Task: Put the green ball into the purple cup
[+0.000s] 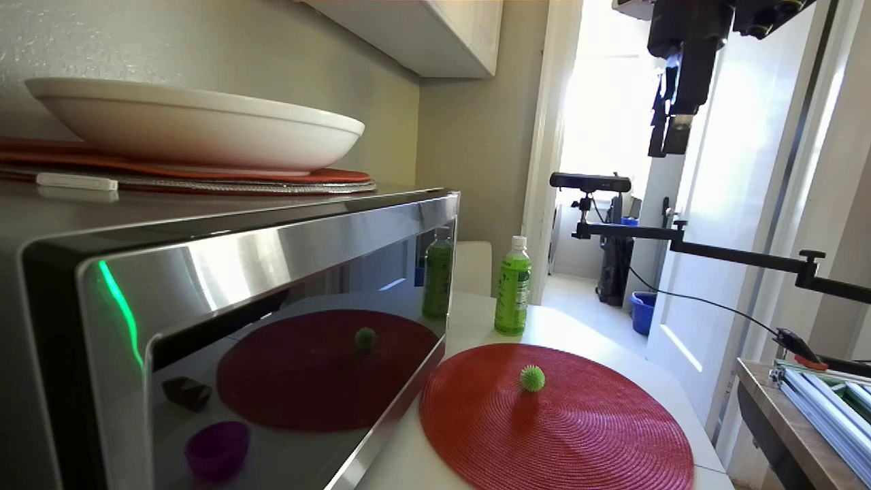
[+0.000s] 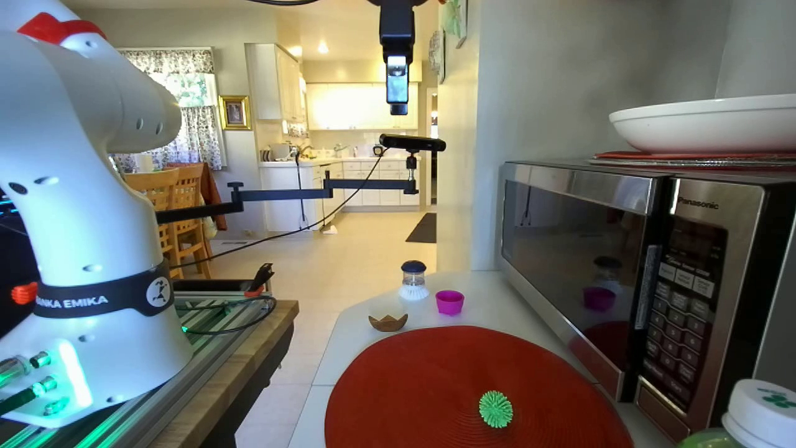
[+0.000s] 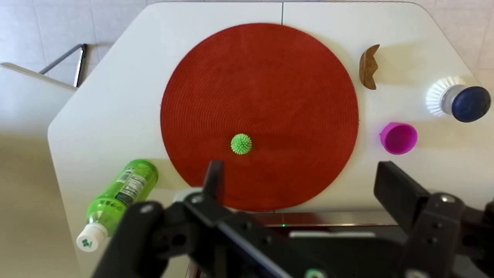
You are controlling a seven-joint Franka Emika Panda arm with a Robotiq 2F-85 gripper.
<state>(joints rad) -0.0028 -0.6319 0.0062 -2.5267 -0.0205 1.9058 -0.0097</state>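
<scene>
The green ball (image 3: 241, 144) is small, round and spiky. It lies on the round red mat (image 3: 262, 77); it also shows in both exterior views (image 1: 532, 378) (image 2: 495, 409). The purple cup (image 3: 399, 138) stands upright on the white table beside the mat, its mouth facing up. It also shows in an exterior view (image 2: 449, 303), and elsewhere only as a reflection in the microwave door. My gripper (image 3: 301, 166) is open and empty, its fingers wide apart. It hangs high above the table in both exterior views (image 1: 667, 144) (image 2: 398, 107), well clear of ball and cup.
A microwave (image 2: 578, 249) stands along the table's edge, with a white bowl (image 1: 197, 129) on top. A green bottle (image 3: 123, 189) stands near the mat. A brown jagged piece (image 3: 369, 67) and a dark-topped brush (image 3: 469, 102) are near the cup. A camera arm (image 1: 735, 252) reaches across.
</scene>
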